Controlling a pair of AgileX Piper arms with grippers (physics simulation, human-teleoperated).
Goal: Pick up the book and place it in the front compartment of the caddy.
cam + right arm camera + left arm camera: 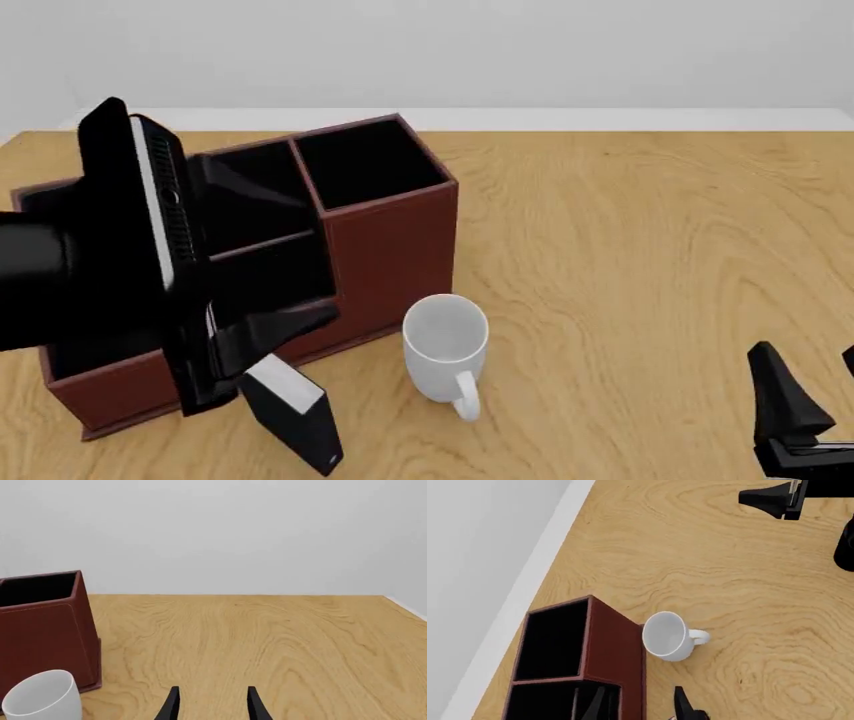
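Book (296, 412) stands on the counter (641, 260) just in front of the caddy (387, 240), left of the mug (447, 345) — not yet grasped. Your left gripper (247, 345) sits right above it; in its wrist view the fingers (684, 707) are spread with nothing between them. Right gripper (210, 705) idles near right, fingers parted, empty. Drop straight down, straddle the covers, close squarely — mind the caddy wall. The front compartment is hidden behind your arm, so lift well clear before going in.
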